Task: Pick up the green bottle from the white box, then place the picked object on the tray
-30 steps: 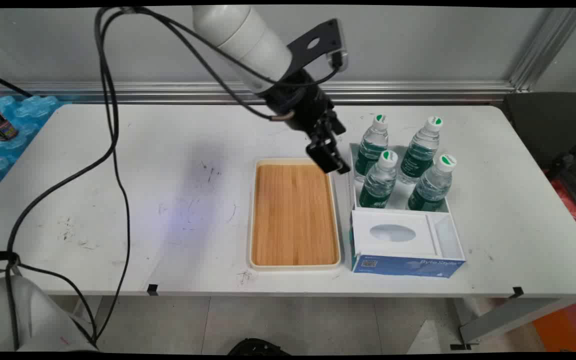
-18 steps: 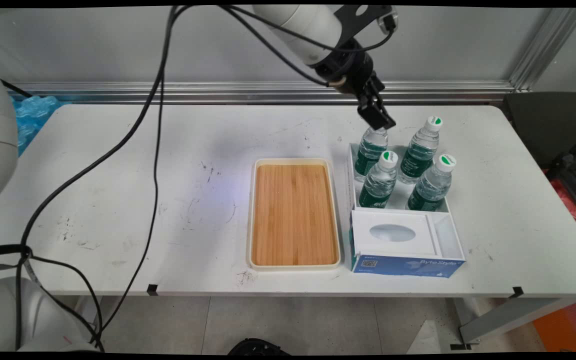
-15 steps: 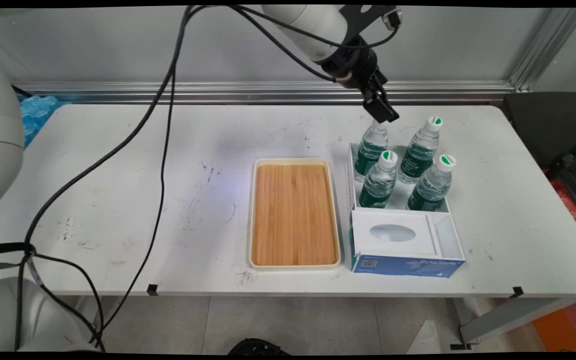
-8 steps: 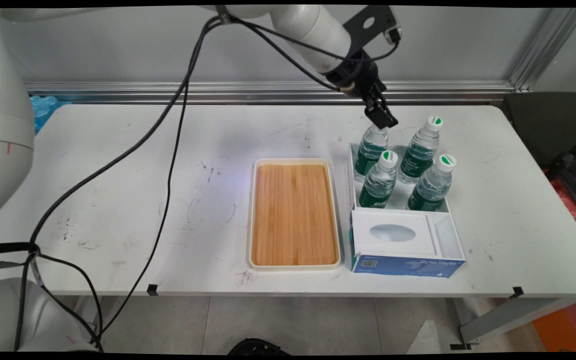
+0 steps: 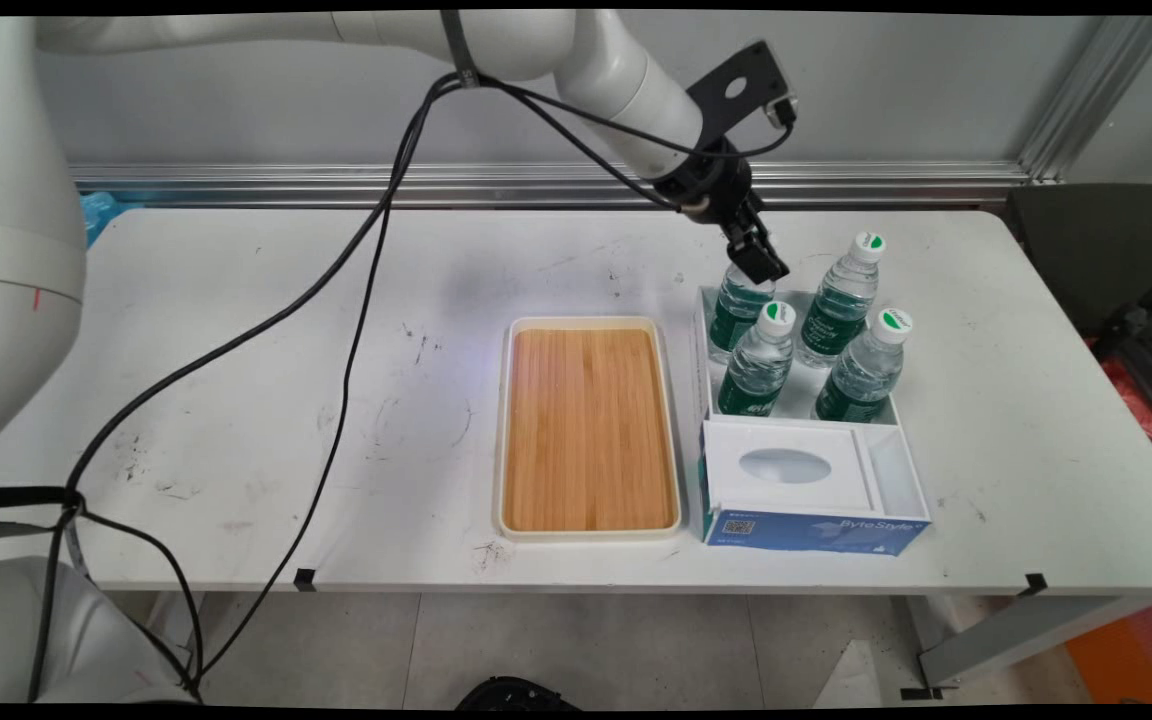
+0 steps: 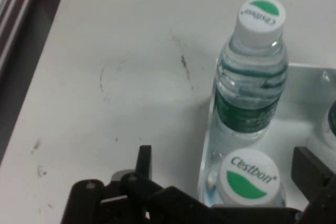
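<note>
The gripper (image 5: 758, 262), its fingers spread and holding nothing, is poised over the back-left water bottle (image 5: 739, 307) in the white box (image 5: 704, 345), at three o'clock from the wooden tray (image 5: 588, 428). The cap (image 6: 248, 178) should be centred between the fingers before descent, and neighbouring bottles avoided.

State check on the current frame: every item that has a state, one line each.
tool: open, fingers either side of the back-left bottle's cap
back-left bottle: upright, capped, in the white box
back-right bottle: upright, capped
front-left bottle: upright, capped
front-right bottle: upright, capped
wooden tray: flat on table, nothing on it
</note>
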